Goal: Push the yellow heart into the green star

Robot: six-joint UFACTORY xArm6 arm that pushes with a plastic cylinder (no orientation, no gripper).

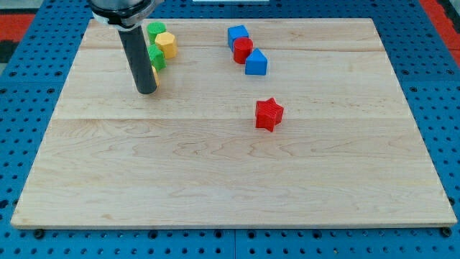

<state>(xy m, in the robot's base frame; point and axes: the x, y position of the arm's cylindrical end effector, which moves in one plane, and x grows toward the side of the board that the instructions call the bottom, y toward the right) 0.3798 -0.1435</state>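
My tip [146, 91] rests on the board at the view's upper left. A sliver of yellow [154, 73] shows just right of the rod near the tip; it looks like the yellow heart, mostly hidden behind the rod. The green star [157, 57] sits right above that sliver, partly covered by the rod, and seems to touch it. A yellow hexagon block [167, 44] lies against the green star's upper right. Another green block [155, 30], shape unclear, sits above the hexagon near the board's top edge.
A blue cube [238, 34], a red block [243, 50] and a blue block [256, 63] form a touching diagonal row at the top centre. A red star [269, 114] lies alone right of centre. The wooden board [215, 180] sits on a blue pegboard.
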